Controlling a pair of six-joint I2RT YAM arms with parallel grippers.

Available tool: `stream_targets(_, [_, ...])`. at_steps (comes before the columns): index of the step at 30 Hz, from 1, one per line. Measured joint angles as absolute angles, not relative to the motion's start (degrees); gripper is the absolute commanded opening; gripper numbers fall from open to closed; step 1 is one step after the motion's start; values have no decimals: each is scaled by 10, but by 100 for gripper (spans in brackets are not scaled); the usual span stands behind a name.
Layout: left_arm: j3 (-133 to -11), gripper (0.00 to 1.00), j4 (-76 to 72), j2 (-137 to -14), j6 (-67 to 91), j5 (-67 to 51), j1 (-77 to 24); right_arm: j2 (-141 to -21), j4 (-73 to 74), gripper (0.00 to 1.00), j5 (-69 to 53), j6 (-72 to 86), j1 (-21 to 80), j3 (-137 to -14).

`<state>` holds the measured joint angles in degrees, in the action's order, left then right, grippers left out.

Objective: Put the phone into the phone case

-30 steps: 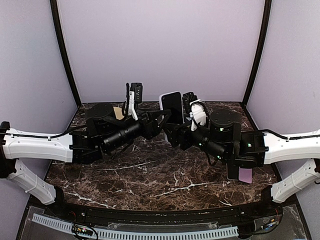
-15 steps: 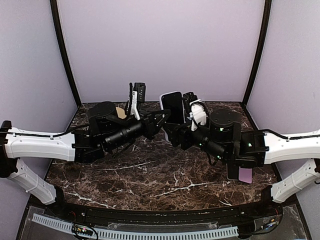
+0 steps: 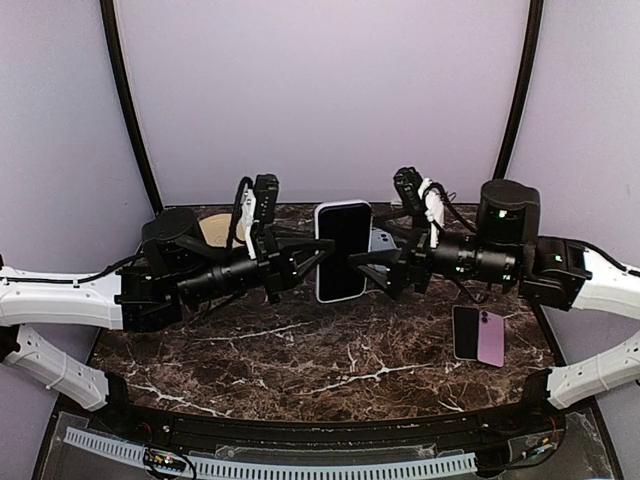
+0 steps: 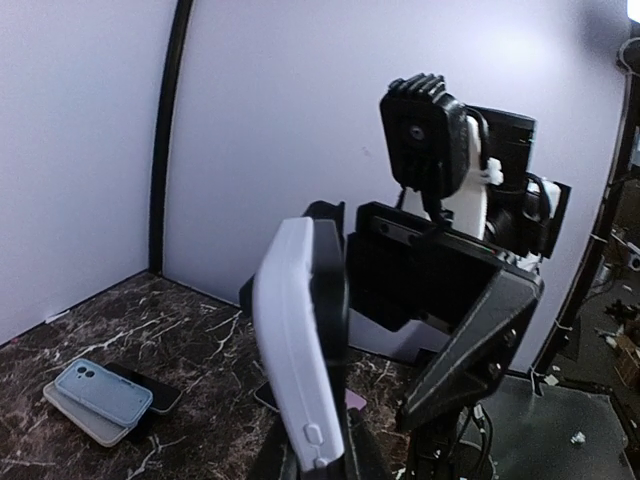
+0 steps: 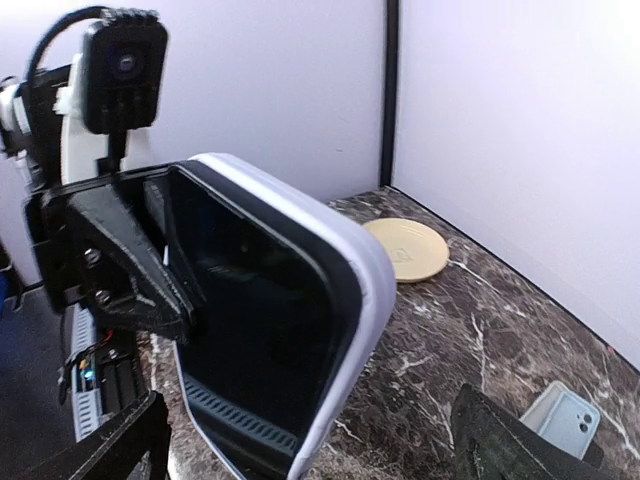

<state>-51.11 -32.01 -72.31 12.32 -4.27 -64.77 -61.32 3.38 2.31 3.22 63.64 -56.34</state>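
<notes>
Two claws meet in the air over the middle of the desk (image 3: 300, 350), with one phone (image 3: 342, 250) standing tall between them. The left claw (image 3: 322, 255) is squeezed nearly shut on the phone's left side. It alone holds the phone up. The right claw (image 3: 368, 255) is spread wide, with a finger on each side of the phone, and it pinches nothing.

That is where trouble could start. A tall phone held by one thin edge can tip or slide out, and it is high enough to hit the stone hard. The right claw's fingers are also very near. If that arm pulls away crooked, a finger could bump the phone loose.

The blue case (image 4: 103, 392) lies at about 1 o'clock on the desk, just behind the phone. It rests on top of other flat things. If the phone is pushed in there, the pile may slide, so the case needs holding.

From where I stand, I can't tell if the phone's white rim is its own edge or a cover already on it.
</notes>
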Motion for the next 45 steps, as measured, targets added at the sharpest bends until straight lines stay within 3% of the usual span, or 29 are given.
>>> stream_targets(4, [-506,0,-320,-692,92,-121,-648,-592,75,89,-104,-8,621,-595])
stream_targets(7, [-506,0,-321,-682,81,-167,-648,-595,87,66,-172,-31,617,-615])
stream_targets(17, [-505,0,-314,-683,71,-229,-648,-613,95,0,-279,-23,605,-625])
stream_targets(22, [-505,0,-311,-683,61,-232,-648,-615,96,0,-296,-14,602,-626])
stream_targets(24, [-505,17,-311,-683,61,-231,-648,-615,96,0,-297,-14,601,-626])
stream_targets(25, [-505,31,-311,-683,61,-230,-648,-615,96,0,-298,-14,601,-626])
stream_targets(27, [-505,46,-312,-683,59,-226,-649,-616,96,0,-300,-15,601,-626])
stream_targets(29, [-505,50,-316,-683,60,-220,-651,-620,104,0,-301,-15,601,-627])
stream_targets(33, [-505,46,-326,-683,66,-211,-652,-631,120,0,-300,-15,601,-627])
stream_targets(35, [-505,37,-329,-684,68,-205,-652,-631,125,0,-300,-15,601,-627])
stream_targets(38, [-505,12,-334,-686,74,-199,-652,-631,127,0,-301,-15,601,-627])
stream_targets(40, [-505,1,-335,-688,84,-196,-651,-631,128,0,-302,-17,601,-627])
stream_targets(45, [-505,0,-340,-688,89,-199,-652,-631,130,2,-305,-25,599,-628])
